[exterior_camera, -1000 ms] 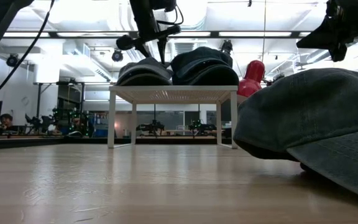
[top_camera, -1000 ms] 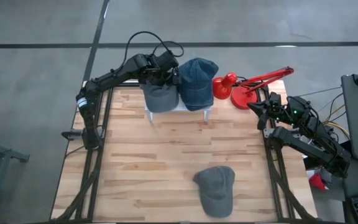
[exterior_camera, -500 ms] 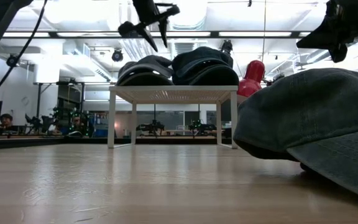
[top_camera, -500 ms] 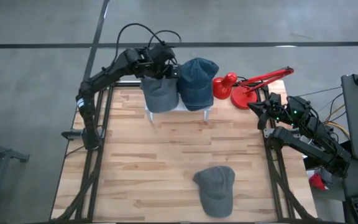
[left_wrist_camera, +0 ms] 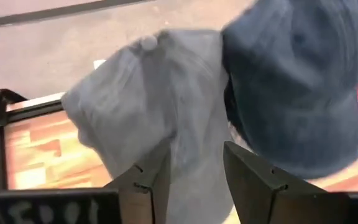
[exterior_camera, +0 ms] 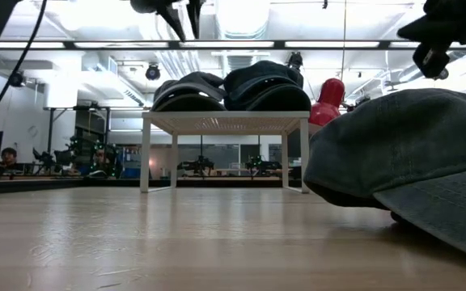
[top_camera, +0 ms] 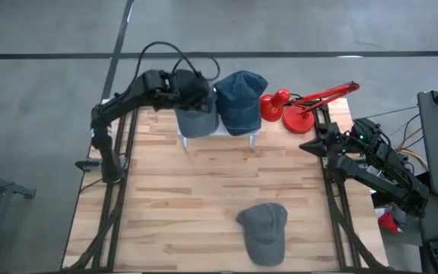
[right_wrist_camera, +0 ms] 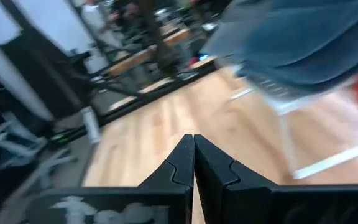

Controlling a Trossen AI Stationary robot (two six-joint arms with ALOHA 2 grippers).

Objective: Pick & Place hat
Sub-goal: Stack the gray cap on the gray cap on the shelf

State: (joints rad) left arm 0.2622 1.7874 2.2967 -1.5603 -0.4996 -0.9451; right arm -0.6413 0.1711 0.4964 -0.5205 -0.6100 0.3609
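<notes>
Overhead and table-level views share the rack (top_camera: 217, 131).

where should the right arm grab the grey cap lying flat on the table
Probably the crown of the grey cap, pinched from straight above. It lies alone on the wooden table with its brim toward the near edge, flat on the wood and hard to get under; the domed fabric offers a fold. The right gripper is shut now.

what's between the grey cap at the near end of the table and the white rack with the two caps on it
Only bare wooden tabletop lies between the grey cap and the white rack, as the high view shows.
</notes>
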